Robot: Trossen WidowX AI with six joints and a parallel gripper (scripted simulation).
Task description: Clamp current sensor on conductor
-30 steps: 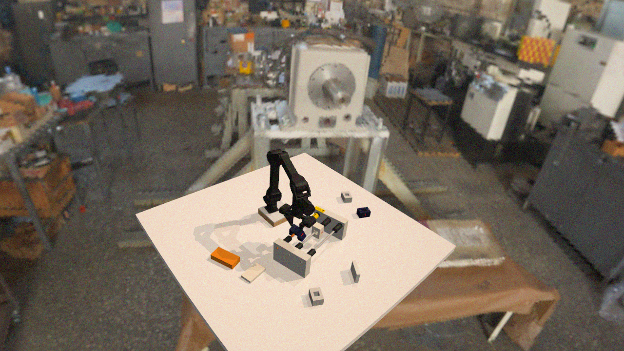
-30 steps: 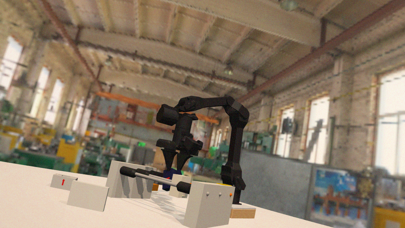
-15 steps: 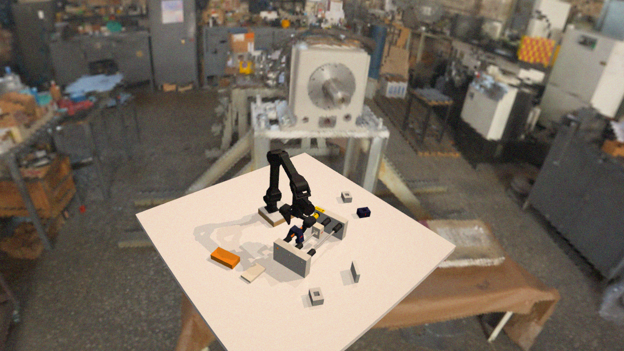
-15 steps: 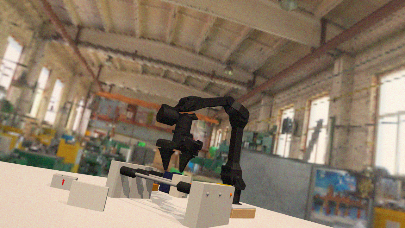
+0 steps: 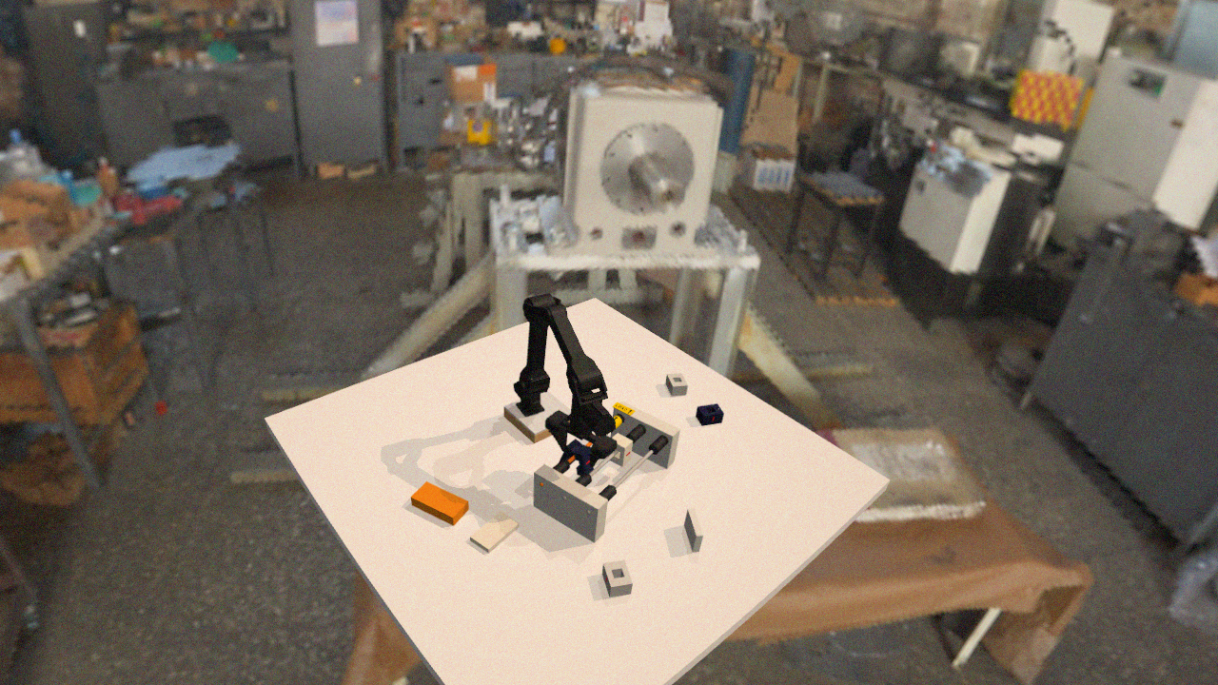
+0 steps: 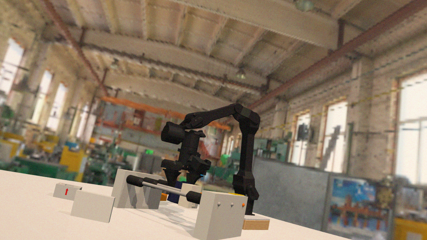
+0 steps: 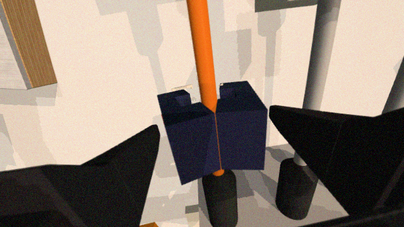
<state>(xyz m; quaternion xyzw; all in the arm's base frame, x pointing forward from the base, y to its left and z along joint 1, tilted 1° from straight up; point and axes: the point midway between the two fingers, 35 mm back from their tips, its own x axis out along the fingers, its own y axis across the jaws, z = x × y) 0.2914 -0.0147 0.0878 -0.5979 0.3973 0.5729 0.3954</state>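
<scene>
The dark blue split-core sensor sits on the orange conductor, which passes between its two halves. The halves meet along a seam facing the wrist camera and stand apart at the far side, so it looks open. No red shows on it in the wrist view; the arrow's direction cannot be read. The yellow LOAD marker is on the far end block in the top view. My gripper is open, with a fingertip on either side of the sensor and visible gaps in the wrist view.
Two end blocks carry the conductors. A pale block is on a grey conductor close by. Around them are an orange block, a beige slab, an upright plate and a dark block.
</scene>
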